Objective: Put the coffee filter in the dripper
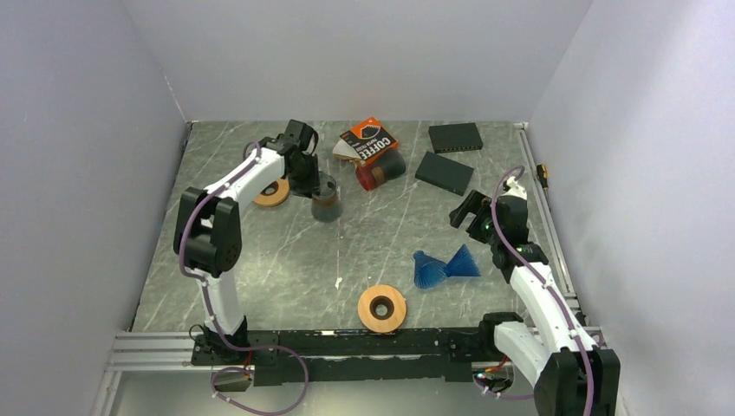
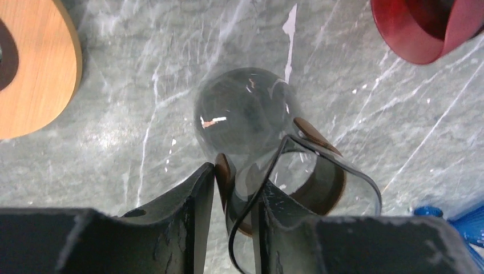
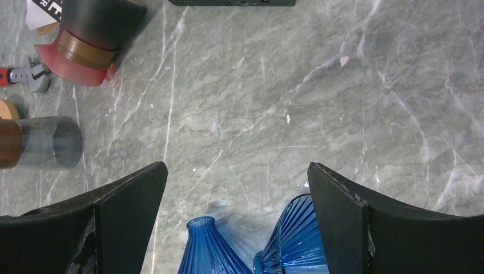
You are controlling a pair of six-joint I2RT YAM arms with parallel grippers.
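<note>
Jaws of your left gripper (image 1: 317, 189) are pinched on the rim of the grey dripper (image 1: 328, 206) in the top view. You cannot tell whether that dripper touches the surface (image 1: 260, 260). The filter pack (image 1: 368, 139) lies just beyond the grey dripper and to its right, with no filter in the dripper. A red dripper (image 1: 380, 170) lies on its side against the pack. One wooden ring (image 1: 273, 192) sits just left of the grey dripper. A second ring (image 1: 381, 308) is well nearer the arm bases. Two blue drippers (image 1: 444, 267) lie side by side, well to the right of the grey dripper and nearer you. Your right gripper (image 1: 472, 215) hangs just past them, jaws spread wide. Two black boxes (image 1: 444, 172) sit far right of the grey dripper.

In the left wrist view, the left gripper (image 2: 234, 188) has its jaws narrow, clamping the glass wall of the grey dripper (image 2: 245, 108) at its brown band. The wooden ring (image 2: 34, 74) shows to its left and the red dripper (image 2: 422, 28) up to its right.

In the right wrist view, the right gripper (image 3: 237, 171) has its jaws wide and holds nothing. The blue drippers (image 3: 299, 240) are between and below the jaws. The grey dripper (image 3: 48, 142) is well off to the left, with the red dripper (image 3: 85, 45) above it.
</note>
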